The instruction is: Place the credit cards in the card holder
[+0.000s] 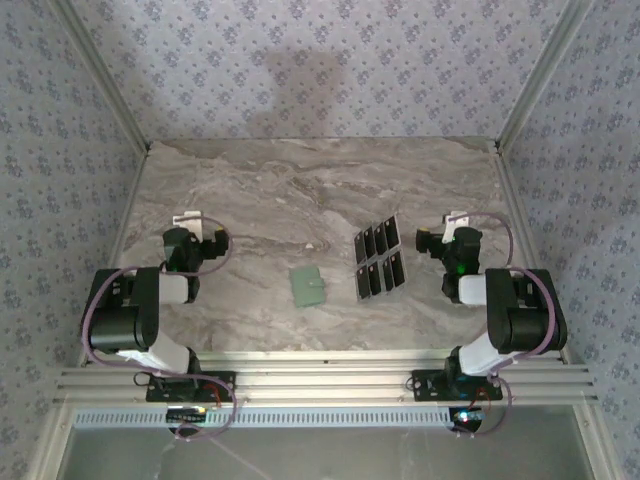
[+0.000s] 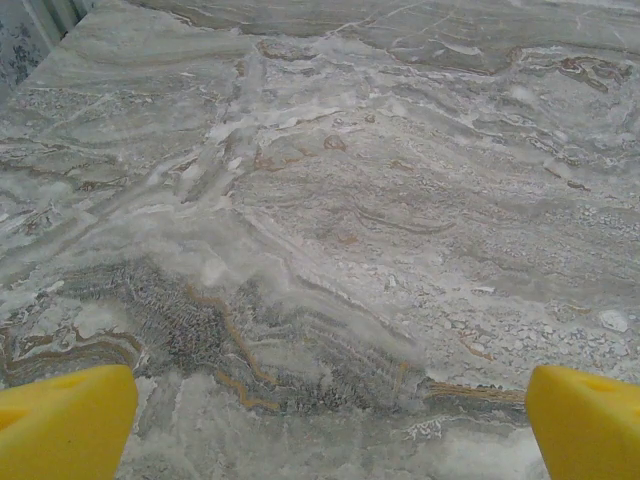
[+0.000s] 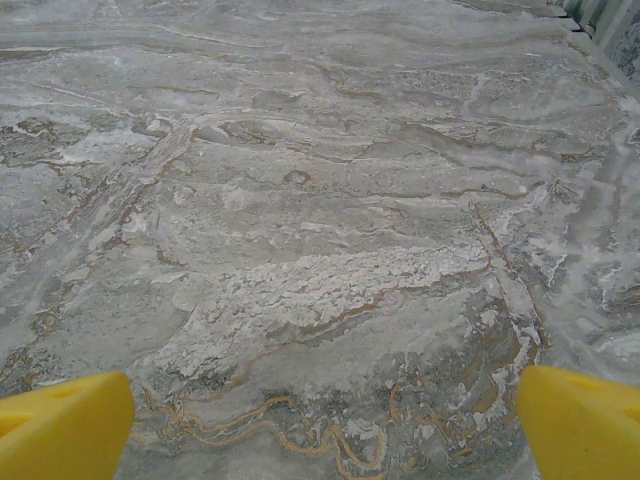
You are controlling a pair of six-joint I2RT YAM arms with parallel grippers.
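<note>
Both arms were folded back on themselves, elbows bent, wrists low over the marble table (image 1: 300, 180). The left gripper (image 1: 196, 232) hung well to the left of the card holder (image 1: 307, 287) and a little farther from the bases. Its yellow fingertips (image 2: 65, 425) were spread wide, with bare marble between them. The right gripper (image 1: 450, 232) hung well to the right of the card holder, and its yellow fingertips (image 3: 585, 420) were equally wide apart and held nothing. The credit cards (image 1: 380, 258) lay flat in 2 slanted rows near the card holder's right side, not touching it. Any print on them was too small to read.
</note>
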